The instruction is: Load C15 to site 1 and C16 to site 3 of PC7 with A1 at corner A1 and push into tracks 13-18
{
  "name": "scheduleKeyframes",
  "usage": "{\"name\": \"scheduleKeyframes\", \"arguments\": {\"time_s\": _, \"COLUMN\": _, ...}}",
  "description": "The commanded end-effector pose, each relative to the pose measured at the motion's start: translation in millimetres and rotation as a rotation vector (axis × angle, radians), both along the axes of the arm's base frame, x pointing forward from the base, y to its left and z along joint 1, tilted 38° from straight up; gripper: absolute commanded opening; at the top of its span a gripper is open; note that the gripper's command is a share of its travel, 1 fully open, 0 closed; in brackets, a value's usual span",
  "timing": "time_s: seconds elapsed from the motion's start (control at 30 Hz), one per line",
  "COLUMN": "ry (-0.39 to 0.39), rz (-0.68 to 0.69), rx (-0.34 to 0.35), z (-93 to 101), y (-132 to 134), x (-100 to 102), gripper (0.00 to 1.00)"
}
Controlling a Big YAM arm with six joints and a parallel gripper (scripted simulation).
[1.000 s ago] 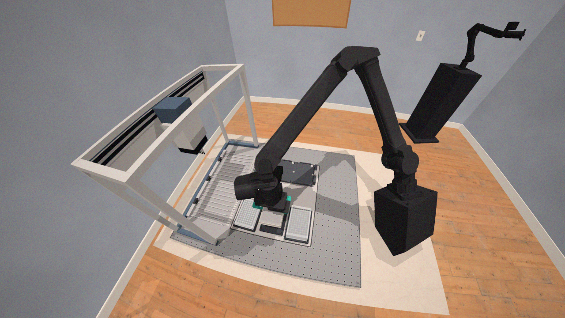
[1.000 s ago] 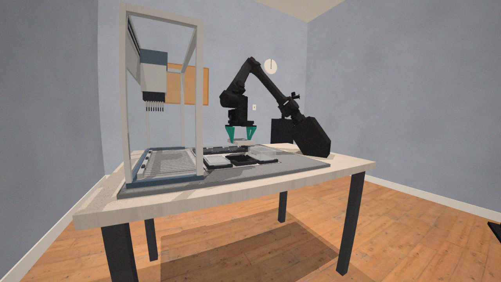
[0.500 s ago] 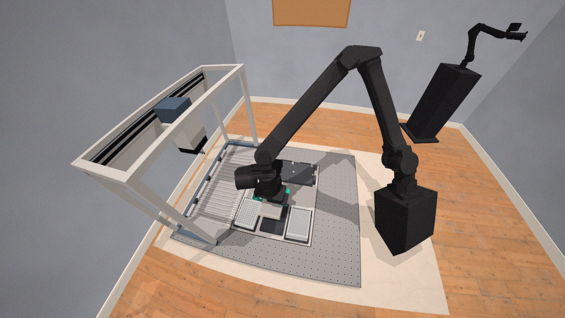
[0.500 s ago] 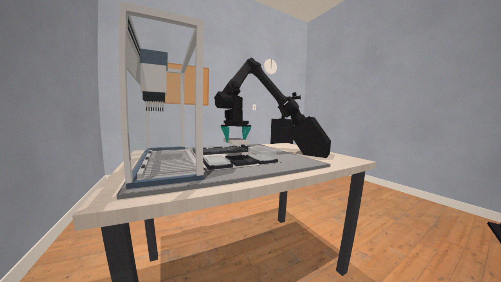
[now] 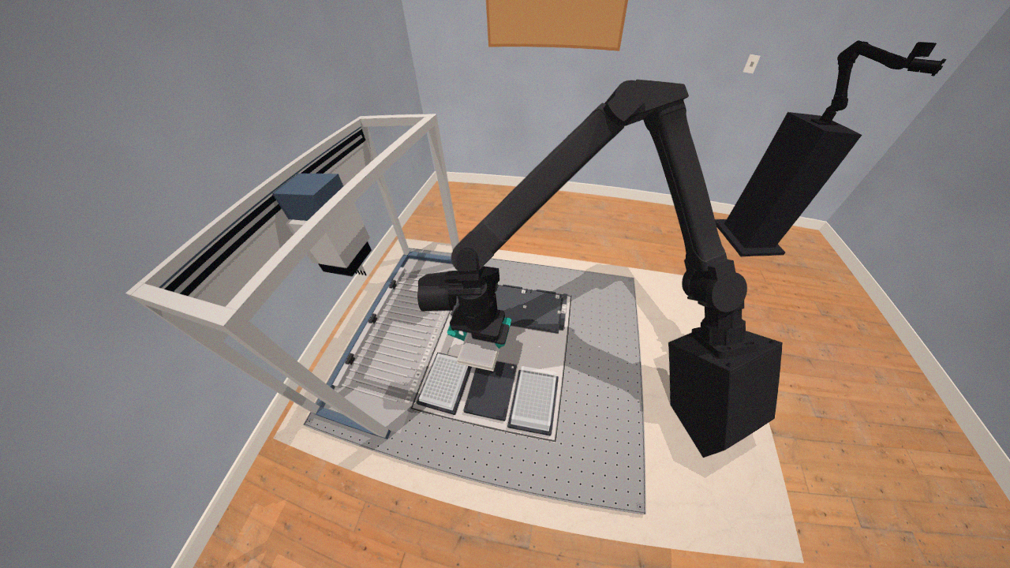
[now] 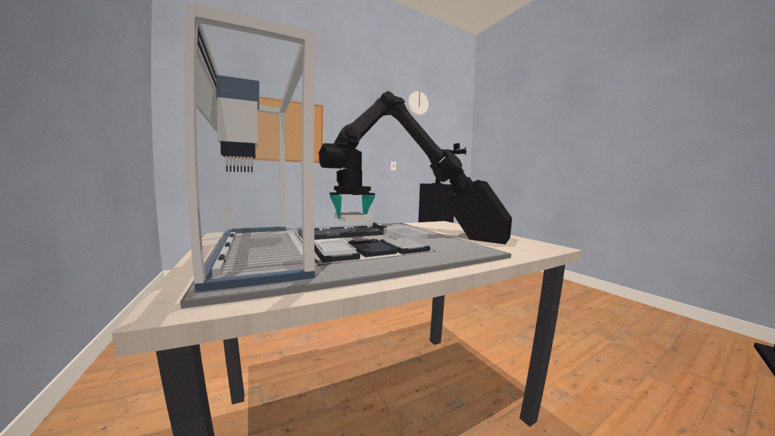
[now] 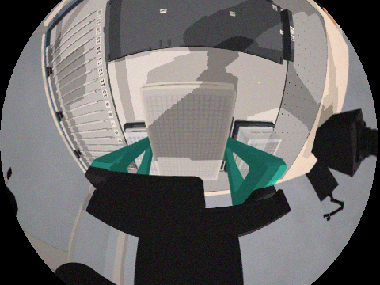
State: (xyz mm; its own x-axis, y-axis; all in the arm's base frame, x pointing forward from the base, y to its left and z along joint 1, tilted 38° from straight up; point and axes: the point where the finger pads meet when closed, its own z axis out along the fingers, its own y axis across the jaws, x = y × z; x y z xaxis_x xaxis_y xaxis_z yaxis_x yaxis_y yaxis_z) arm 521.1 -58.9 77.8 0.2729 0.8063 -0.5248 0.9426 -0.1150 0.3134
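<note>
Jaws (image 6: pixel 352 215) clamp 384-well plate C16 (image 7: pixel 188 127) — lifted above the nests.

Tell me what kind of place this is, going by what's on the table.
Probably a lab automation bench. A white gantry frame carries a pipetting head over ribbed loading rails, well plates sit in nests beside them, and the gripper holds a fine-welled plate above the table.

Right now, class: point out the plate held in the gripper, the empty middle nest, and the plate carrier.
Held plate (image 7: pixel 187 127), wrist view, its well grid.
Empty middle nest (image 5: pixel 488 395), top view, its dark floor.
Plate carrier (image 5: pixel 540 304), top view, its dark deck.
</note>
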Motion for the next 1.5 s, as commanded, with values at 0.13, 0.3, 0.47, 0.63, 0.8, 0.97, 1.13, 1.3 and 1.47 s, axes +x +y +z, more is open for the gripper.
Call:
{"name": "scheduleKeyframes", "arguments": {"time_s": 0.13, "ry": -0.052, "rz": 0.022, "rx": -0.003, "z": 49.5, "y": -16.2, "x": 16.1, "gripper": 0.00}}
{"name": "scheduleKeyframes", "arguments": {"time_s": 0.3, "ry": -0.053, "rz": 0.022, "rx": -0.006, "z": 62.6, "y": -32.4, "x": 18.5, "gripper": 0.00}}
{"name": "scheduleKeyframes", "arguments": {"time_s": 0.47, "ry": -0.054, "rz": 0.022, "rx": -0.007, "z": 75.7, "y": -48.3, "x": 21.0, "gripper": 0.00}}
{"name": "scheduleKeyframes", "arguments": {"time_s": 0.63, "ry": -0.055, "rz": 0.022, "rx": -0.009, "z": 88.9, "y": -64.2, "x": 23.4, "gripper": 0.00}}
{"name": "scheduleKeyframes", "arguments": {"time_s": 0.8, "ry": -0.056, "rz": 0.022, "rx": -0.010, "z": 96.8, "y": -73.8, "x": 24.8, "gripper": 0.00}}
{"name": "scheduleKeyframes", "arguments": {"time_s": 0.97, "ry": -0.057, "rz": 0.022, "rx": -0.013, "z": 110.2, "y": -89.7, "x": 27.2, "gripper": 0.00}}
{"name": "scheduleKeyframes", "arguments": {"time_s": 1.13, "ry": -0.058, "rz": 0.022, "rx": -0.014, "z": 123.4, "y": -105.5, "x": 29.5, "gripper": 0.00}}
{"name": "scheduleKeyframes", "arguments": {"time_s": 1.3, "ry": -0.051, "rz": 0.057, "rx": -0.014, "z": 127.8, "y": -95.2, "x": 34.3, "gripper": 0.00}}
{"name": "scheduleKeyframes", "arguments": {"time_s": 1.47, "ry": -0.060, "rz": 0.022, "rx": -0.019, "z": 144.9, "y": -130.8, "x": 33.0, "gripper": 0.00}}
